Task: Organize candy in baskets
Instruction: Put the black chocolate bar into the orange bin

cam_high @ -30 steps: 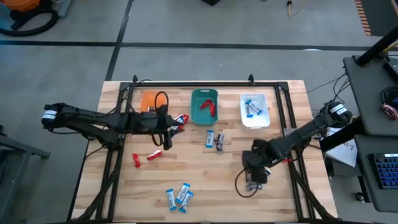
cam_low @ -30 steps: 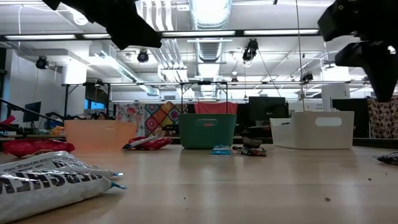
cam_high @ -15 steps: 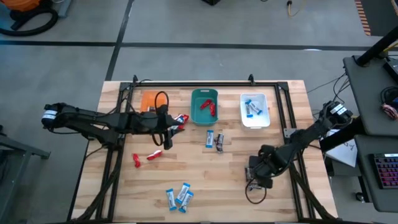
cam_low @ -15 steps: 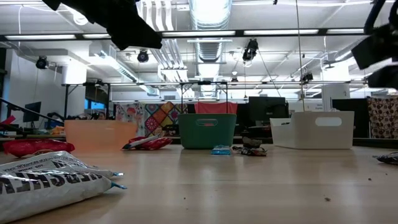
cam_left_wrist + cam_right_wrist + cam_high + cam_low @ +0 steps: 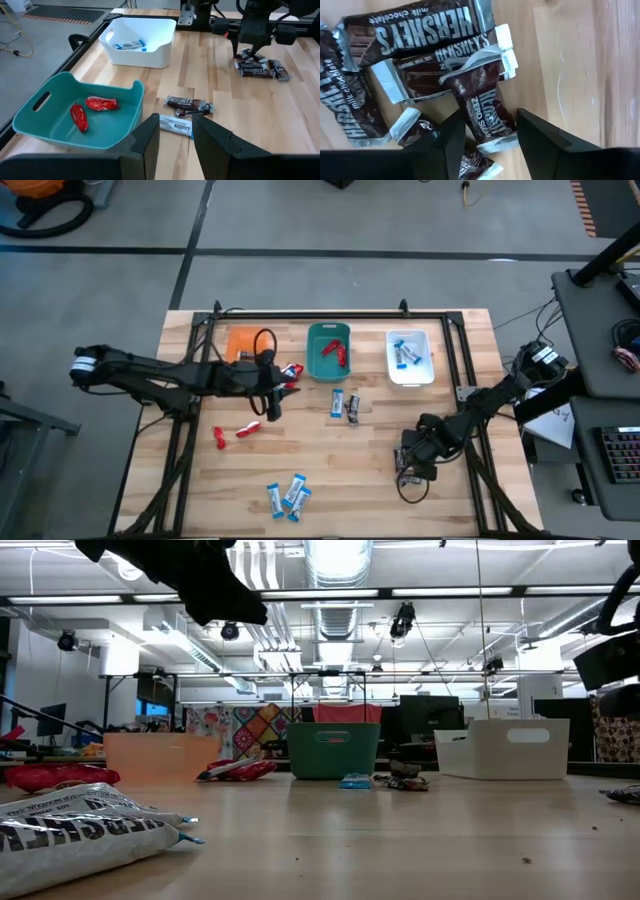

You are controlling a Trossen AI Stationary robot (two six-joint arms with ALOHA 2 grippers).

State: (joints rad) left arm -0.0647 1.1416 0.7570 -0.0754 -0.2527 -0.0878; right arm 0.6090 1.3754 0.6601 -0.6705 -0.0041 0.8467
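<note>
I hold the right end effector (image 5: 487, 132), fingers spread and empty, directly over the dark candy pile (image 5: 420, 60). Teal basket (image 5: 328, 352) and white basket (image 5: 410, 357) are partly filled; the left end effector (image 5: 175, 137), released, waits beside unsorted candy.

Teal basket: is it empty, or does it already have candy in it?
Not empty. The teal basket holds two red candies, lying on its floor in the left wrist view; the high view shows red inside it too.

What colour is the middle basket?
Teal green plastic basket, clearest in the left wrist view.
</note>
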